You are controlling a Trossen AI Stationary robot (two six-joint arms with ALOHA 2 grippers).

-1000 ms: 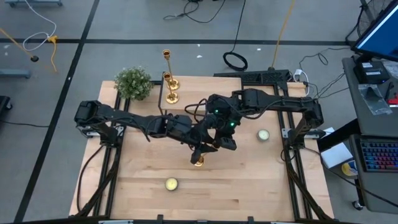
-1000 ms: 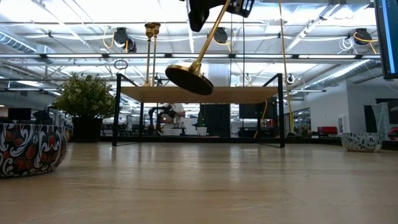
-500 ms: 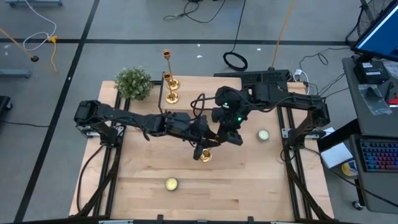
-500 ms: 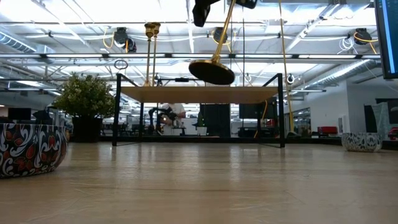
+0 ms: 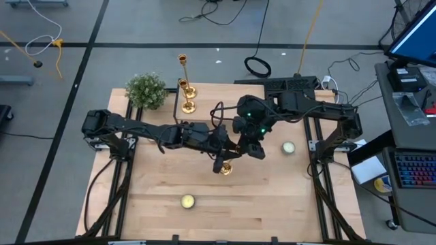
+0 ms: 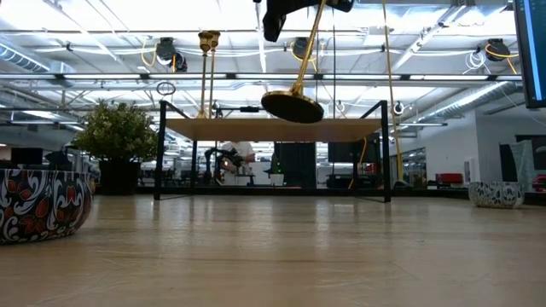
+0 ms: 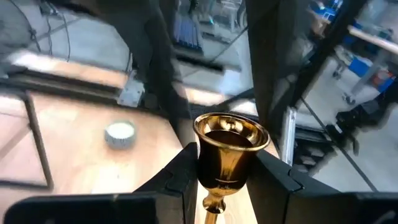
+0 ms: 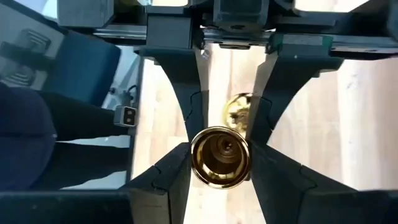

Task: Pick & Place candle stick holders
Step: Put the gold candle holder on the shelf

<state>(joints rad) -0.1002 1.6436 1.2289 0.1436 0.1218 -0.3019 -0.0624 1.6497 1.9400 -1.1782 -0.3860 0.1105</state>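
Note:
One gold candle stick holder (image 6: 297, 77) hangs in the air over the table's middle, its stem steep and its round base (image 5: 225, 169) lowest. My left gripper (image 7: 227, 180) reaches in level from the table's left and is shut on the cup at its top. My right gripper (image 8: 219, 174) slants down from the right and stands open. Its fingers flank the same cup (image 8: 219, 155); I cannot tell whether they touch it. Two more candle stick holders (image 5: 189, 90) (image 5: 188, 107) stand upright on their bases at the far edge. My left gripper pinches the cup's two sides (image 7: 208, 168), just below the rim, between its two fingers. The fingers come in nearly level from the table's left. The candle stick holder hangs below them, lifted clear of the table, with its base (image 6: 292, 107) leaning a little toward the left.
A green bushy plant (image 5: 146, 90) stands at the far left corner. One short candle in a tin (image 5: 289, 147) sits right of the grippers, another (image 5: 187, 201) near the front edge. A patterned bowl (image 6: 38, 205) shows at the low view's left.
My right gripper has drawn back a little toward the far right and risen slightly. The held candle stick holder has swung from a strong tilt to nearly upright, its base moving toward the table's right while its cup stayed at the grippers.

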